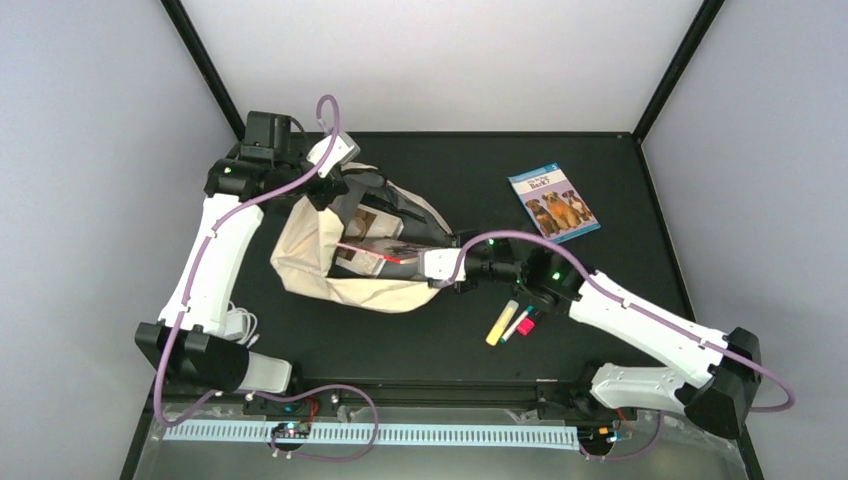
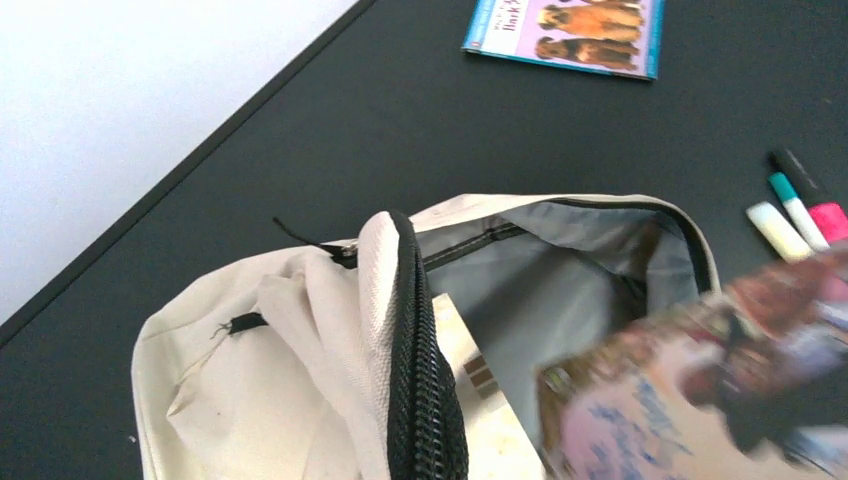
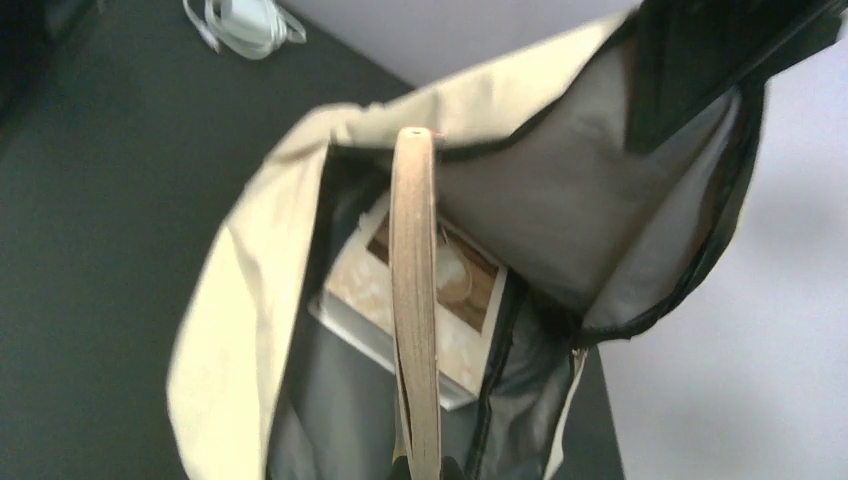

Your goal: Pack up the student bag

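Observation:
The student bag (image 1: 310, 268), cream fabric with grey lining, lies left of centre with its mouth facing right. At the bag's upper rim my left gripper (image 1: 334, 178) is shut on the black zipper edge (image 2: 420, 400) and holds the opening up. My right gripper (image 1: 434, 266) is shut on a thin book (image 1: 378, 254), seen edge-on (image 3: 415, 300) in the right wrist view, with its far end inside the bag's mouth. In the left wrist view that book (image 2: 680, 400) is blurred. Another book (image 3: 465, 285) with a tan cover lies flat inside the student bag (image 3: 235, 310).
A blue book with dogs on its cover (image 1: 553, 202) lies at the back right. Several markers (image 1: 512, 322) lie beside the right arm's wrist. A white cable (image 1: 240, 322) is coiled by the left arm's base.

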